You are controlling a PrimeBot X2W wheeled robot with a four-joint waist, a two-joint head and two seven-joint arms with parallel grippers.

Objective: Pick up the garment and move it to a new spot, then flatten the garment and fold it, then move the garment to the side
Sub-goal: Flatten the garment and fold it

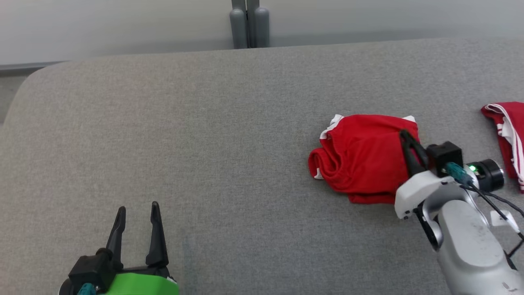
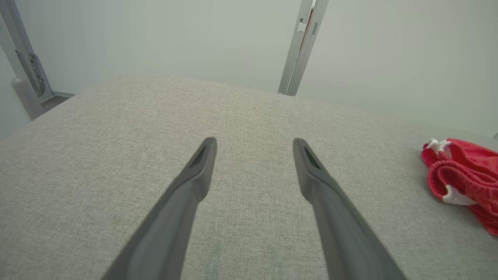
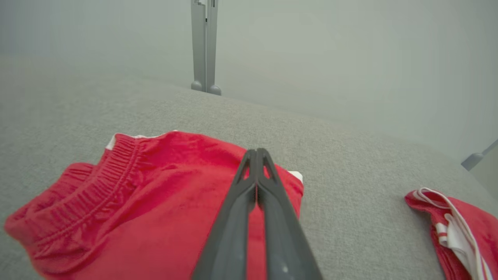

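On grey fabric [image 1: 204, 123], right tool [image 3: 256, 152] lies closed against red garment [image 1: 360, 155]; left tool [image 1: 138, 207] spread.

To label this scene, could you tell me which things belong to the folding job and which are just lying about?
Job: crumpled red shorts, right gripper shut over them, open left gripper.
Lying about: striped red garment at the right edge, grey posts behind.

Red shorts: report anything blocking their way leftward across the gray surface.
Nothing visible does. Between the shorts and the left claw lies only gray surface; the second red garment lies on the other side.
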